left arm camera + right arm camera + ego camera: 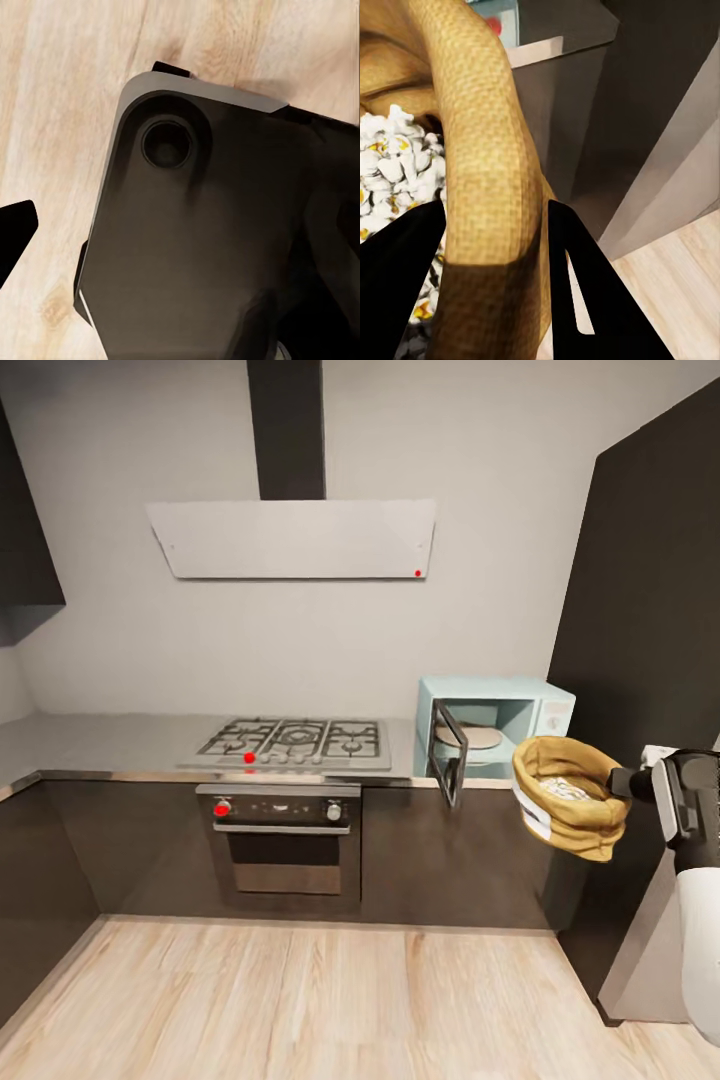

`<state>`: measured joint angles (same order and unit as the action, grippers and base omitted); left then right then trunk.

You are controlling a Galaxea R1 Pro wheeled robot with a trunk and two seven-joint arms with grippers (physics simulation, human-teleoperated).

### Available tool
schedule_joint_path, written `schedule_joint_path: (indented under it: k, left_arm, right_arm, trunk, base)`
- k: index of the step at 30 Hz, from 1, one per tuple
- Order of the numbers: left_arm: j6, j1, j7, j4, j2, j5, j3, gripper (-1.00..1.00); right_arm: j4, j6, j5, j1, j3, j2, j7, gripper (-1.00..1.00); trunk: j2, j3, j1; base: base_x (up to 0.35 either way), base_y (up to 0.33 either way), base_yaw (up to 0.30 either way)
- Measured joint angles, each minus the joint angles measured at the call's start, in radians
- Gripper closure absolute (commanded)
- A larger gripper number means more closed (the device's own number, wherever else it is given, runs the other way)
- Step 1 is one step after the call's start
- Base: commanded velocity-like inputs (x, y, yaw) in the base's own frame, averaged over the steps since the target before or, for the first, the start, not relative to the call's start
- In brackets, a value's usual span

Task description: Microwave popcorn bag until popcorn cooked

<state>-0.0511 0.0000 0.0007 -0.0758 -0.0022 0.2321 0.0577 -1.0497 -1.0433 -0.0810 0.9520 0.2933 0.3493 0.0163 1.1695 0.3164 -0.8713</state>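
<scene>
The popcorn bag point(572, 822), an orange-brown sack with a white label band, hangs in the air in front of the dark cabinets, right of the microwave. My right gripper point(625, 783) is shut on its rolled rim from the right. In the right wrist view the black fingers point(405, 277) pinch the rim point(487, 150), and puffed white popcorn point(390, 165) fills the bag. The mint-blue microwave point(520, 710) stands on the grey countertop point(100, 745) with its door point(450, 752) swung open toward me. My left gripper point(187, 240) hangs over the floor, one fingertip point(16, 232) far out at the edge, open.
A steel gas hob point(297, 741) and a black built-in oven point(285, 840) sit left of the microwave, under a white hood point(295, 538). A tall dark cabinet point(650, 610) rises at the right. Wood floor point(300, 1000) lies ahead. My dark base point(210, 225) is below the left wrist.
</scene>
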Motion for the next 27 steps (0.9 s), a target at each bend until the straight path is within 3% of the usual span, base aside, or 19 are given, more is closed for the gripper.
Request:
schedule_joint_path:
  k: [19,24,27]
  left_arm:
    - [0.000,0.000,0.000,0.000,0.000,0.000,0.001,-1.00]
    - [-0.001,0.000,0.000,0.000,0.000,0.000,0.001,-1.00]
    - [-0.001,0.000,0.000,0.000,0.000,0.000,0.001,-1.00]
  right_arm:
    - [-0.020,0.000,0.000,0.000,-0.007,-0.007,0.001,1.00]
    - [-0.114,0.000,0.008,0.000,-0.007,-0.028,0.005,1.00]
    - [-0.151,0.000,0.012,0.000,-0.007,-0.063,0.007,1.00]
  trunk:
    - [0.000,0.000,0.000]
    - [0.000,0.000,0.000]
    - [0.000,0.000,0.000]
  base:
    - [0.246,-0.167,0.000]
    - [0.246,-0.167,0.000]
    - [0.246,-0.167,0.000]
